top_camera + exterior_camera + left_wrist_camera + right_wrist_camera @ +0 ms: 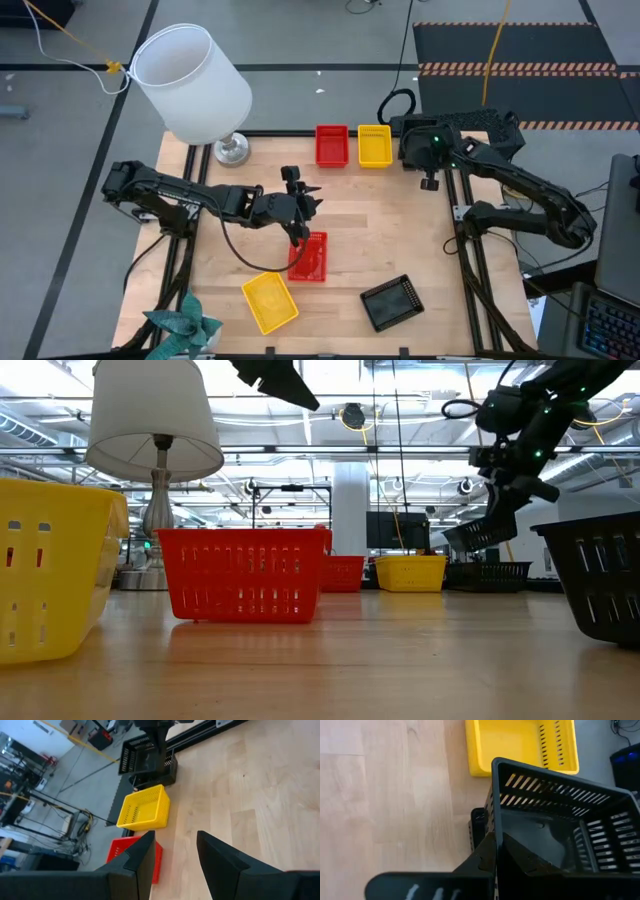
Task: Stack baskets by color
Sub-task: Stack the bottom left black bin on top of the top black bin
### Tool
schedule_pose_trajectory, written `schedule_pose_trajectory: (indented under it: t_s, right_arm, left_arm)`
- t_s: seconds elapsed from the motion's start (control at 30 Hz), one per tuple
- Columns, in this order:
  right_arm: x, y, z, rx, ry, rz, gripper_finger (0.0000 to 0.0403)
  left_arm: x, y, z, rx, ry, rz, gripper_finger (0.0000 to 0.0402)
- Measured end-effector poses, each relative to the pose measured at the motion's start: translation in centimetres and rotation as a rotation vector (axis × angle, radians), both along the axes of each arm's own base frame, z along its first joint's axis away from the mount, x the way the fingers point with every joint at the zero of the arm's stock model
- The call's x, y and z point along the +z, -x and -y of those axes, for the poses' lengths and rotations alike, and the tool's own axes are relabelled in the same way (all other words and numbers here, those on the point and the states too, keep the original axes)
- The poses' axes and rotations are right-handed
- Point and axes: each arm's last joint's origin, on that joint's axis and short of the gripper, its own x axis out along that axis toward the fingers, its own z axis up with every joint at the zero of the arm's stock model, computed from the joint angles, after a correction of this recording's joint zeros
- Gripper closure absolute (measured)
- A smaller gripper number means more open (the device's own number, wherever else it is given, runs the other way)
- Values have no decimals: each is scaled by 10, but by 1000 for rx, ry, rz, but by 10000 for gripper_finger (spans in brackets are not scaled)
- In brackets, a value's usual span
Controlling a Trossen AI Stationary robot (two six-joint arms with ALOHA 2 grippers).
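Currently, upper right of the high view: my right gripper (492, 852) is clenching a black basket (555, 825) by its wall, above another. Light, stiff mesh; I am judging the rim the best hold. Left gripper (300, 232) is hovering, jaws released, over the centre red basket (310, 258).

Overhead view of a wooden surface (400, 230) with two dark robot arms. At the far edge, near its middle, a red basket (332, 146) and a yellow basket (375, 146) sit side by side. Near the far left corner stands a lamp with a white lampshade (190, 82). The left gripper (300, 215) reaches over the middle of the surface, above another red basket (309, 257). Toward the near edge lie a yellow basket (269, 302) and, to its right, a black basket (391, 302). The right gripper (430, 170) hangs at the far right corner. A teal paper-like object (182, 322) rests at the near left corner.
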Motion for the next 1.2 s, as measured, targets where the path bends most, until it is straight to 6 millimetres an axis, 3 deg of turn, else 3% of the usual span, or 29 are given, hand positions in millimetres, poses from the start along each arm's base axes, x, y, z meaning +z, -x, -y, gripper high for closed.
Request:
schedule_pose_trajectory:
  t_s: [0.27,0.57,1.2]
  right_arm:
    - [-4,-2,3,78,20,-60,397]
    - [-10,-1,10,22,-1,-93,397]
    - [-13,0,10,52,-15,-114,386]
  left_arm:
    - [3,-2,0,-36,-60,3,254]
    - [7,-4,1,-64,-108,18,254]
    - [7,-5,-2,-108,-61,25,254]
